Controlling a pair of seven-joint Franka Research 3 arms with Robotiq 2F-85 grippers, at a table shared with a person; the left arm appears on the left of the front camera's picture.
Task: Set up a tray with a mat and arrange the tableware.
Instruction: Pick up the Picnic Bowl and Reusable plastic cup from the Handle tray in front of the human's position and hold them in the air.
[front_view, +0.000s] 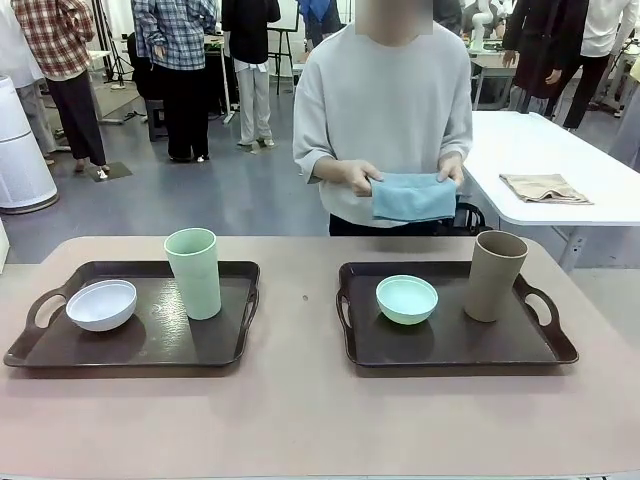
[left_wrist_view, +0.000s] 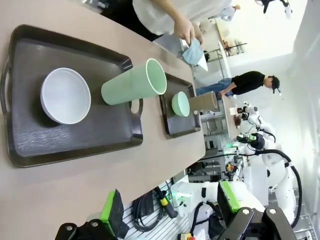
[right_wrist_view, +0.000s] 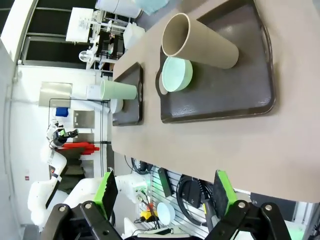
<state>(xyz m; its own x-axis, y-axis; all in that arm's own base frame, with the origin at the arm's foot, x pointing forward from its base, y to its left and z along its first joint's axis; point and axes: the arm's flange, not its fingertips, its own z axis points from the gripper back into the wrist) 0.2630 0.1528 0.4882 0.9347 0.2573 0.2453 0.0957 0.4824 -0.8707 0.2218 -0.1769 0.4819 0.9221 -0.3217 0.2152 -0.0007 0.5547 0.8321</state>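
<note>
Left tray (front_view: 160, 335): bowl (front_view: 101, 304), cup (front_view: 194, 272), seemingly apart

I note a grey-blue floor (front_view: 240, 190), a white desk (front_view: 530, 140) off to the right, and people (front_view: 180, 60) standing farther back.

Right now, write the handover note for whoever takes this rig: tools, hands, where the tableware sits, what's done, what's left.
Tools: left tool and right tool are open and empty, back from the near edge of the table.
Person: the person's hands hold a folded blue cloth at the far side, off the table.
Things: white bowl and pale green cup stand apart on the left tray. The mint bowl and taupe cup stand apart on the right tray.
Done: tableware sits on bare trays.
Left: no mat is on either tray. The cloth is probably the mat, so pieces may need lifting first.
</note>
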